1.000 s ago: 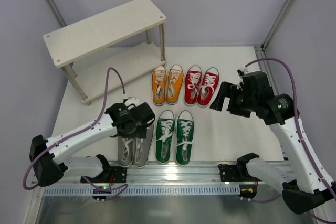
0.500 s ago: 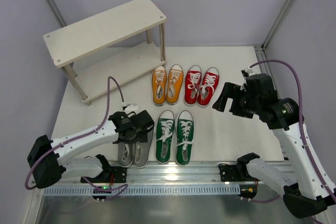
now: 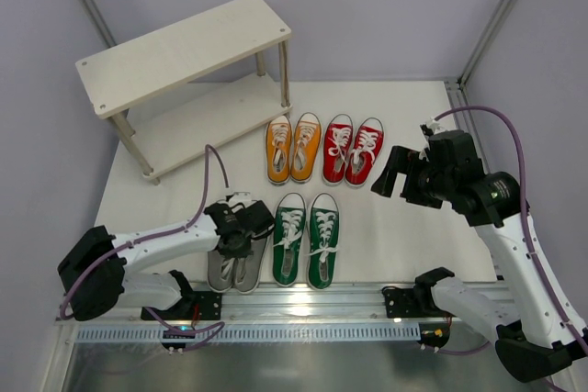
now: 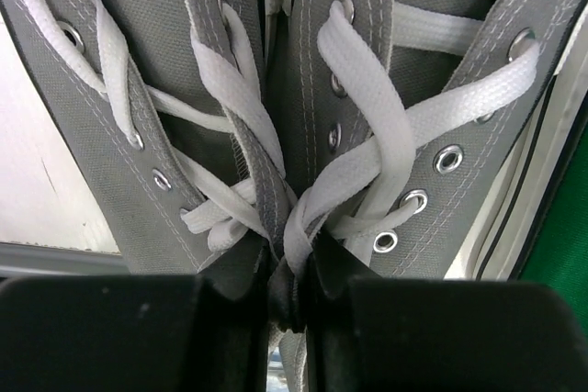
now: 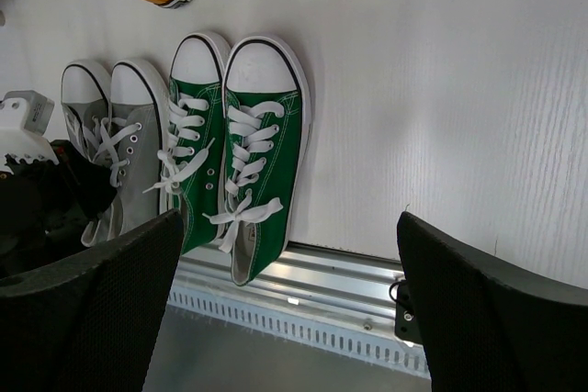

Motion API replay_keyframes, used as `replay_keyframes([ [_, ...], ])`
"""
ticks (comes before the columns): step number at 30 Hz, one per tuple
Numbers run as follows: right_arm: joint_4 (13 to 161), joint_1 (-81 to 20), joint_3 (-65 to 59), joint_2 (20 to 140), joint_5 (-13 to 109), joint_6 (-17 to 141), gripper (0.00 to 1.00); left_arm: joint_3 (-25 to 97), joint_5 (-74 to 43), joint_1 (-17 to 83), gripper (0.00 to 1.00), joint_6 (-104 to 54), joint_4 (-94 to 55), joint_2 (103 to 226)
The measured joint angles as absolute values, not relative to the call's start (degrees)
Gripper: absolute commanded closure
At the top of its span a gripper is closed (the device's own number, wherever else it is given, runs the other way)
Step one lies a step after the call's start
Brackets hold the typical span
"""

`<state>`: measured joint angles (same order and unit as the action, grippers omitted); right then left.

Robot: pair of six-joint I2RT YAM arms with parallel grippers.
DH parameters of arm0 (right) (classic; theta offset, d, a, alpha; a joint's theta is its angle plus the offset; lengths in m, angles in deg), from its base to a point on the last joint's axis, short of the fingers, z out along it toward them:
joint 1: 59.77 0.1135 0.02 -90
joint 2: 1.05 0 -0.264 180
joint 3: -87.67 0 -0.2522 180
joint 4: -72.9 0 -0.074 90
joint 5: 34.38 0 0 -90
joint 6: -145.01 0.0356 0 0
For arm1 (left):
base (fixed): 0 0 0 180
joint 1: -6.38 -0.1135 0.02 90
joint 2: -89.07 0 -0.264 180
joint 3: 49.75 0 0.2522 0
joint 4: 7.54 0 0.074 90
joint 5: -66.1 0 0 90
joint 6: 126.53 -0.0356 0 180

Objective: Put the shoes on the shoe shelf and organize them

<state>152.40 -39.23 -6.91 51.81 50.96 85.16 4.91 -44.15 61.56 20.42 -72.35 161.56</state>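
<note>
Four pairs of shoes stand on the white table. My left gripper (image 3: pixel 241 231) is down on the grey pair (image 3: pixel 235 265), shut on the two inner edges and laces pinched together (image 4: pixel 292 291). The grey pair (image 4: pixel 147 71) fills the left wrist view. To its right is the green pair (image 3: pixel 308 238), and behind are the orange pair (image 3: pixel 292 149) and the red pair (image 3: pixel 352 150). My right gripper (image 3: pixel 393 172) hangs open and empty above the table right of the red pair; its view shows the green pair (image 5: pixel 248 162). The shoe shelf (image 3: pixel 184 48) stands at the back left, both tiers bare.
A metal rail (image 3: pixel 303 305) runs along the near edge by the arm bases. Pale walls with frame posts close in the back and both sides. The shelf's lower board (image 3: pixel 207 121) reaches almost to the orange pair.
My left gripper has dropped onto the grey pair, drawn toward the near edge, and gone from wide open to shut on the inner edges. The right arm has shifted only slightly.
</note>
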Motion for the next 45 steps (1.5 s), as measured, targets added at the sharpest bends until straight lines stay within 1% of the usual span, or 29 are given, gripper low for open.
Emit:
replay_keyframes([
  [5,152.46,-39.23,-6.91,51.26,51.0,85.0,0.02,4.72,-44.85,62.0,1.0,21.12,-72.67,160.4],
  [9,152.64,-39.23,-6.91,50.45,51.02,84.68,0.02,6.57,-47.93,62.91,1.0,23.17,-76.5,157.36],
  [15,152.77,-39.23,-6.91,50.12,51.05,84.13,0.02,17.76,-57.59,63.26,1.0,24.81,-85.44,149.89],
  [18,152.75,-39.23,-6.91,49.97,51.02,84.0,0.02,22.59,-62.31,62.22,1.0,23.44,-86.31,148.45],
  [21,152.79,-39.23,-6.91,49.84,51.02,83.93,0.02,24.85,-65.35,58.26,1.0,19.52,-84.35,149.25],
  [27,152.88,-39.23,-6.91,49.82,51.02,83.69,0.02,23.47,-67.69,46.74,1.0,9.05,-76.37,150.94],
  [31,152.9,-39.23,-7.19,49.84,51.02,83.58,0.02,20.08,-69.29,40.71,1.0,0.97,-65.64,150.96],
  [35,152.92,-39.23,-8.66,50.32,51.02,83.34,0.02,16.87,-69.94,37.23,1.0,-6.2,-54.1,152.03],
  [39,153.08,-39.23,-9.75,52.0,51.05,82.69,0.02,16.15,-67.49,31.62,1.0,-10.35,-44.87,156.27],
  [45,152.18,-39.23,-11.13,52.99,51.92,82.05,0.02,16.17,-63.54,23.11,1.0,-13.26,-33.72,165.73],
])
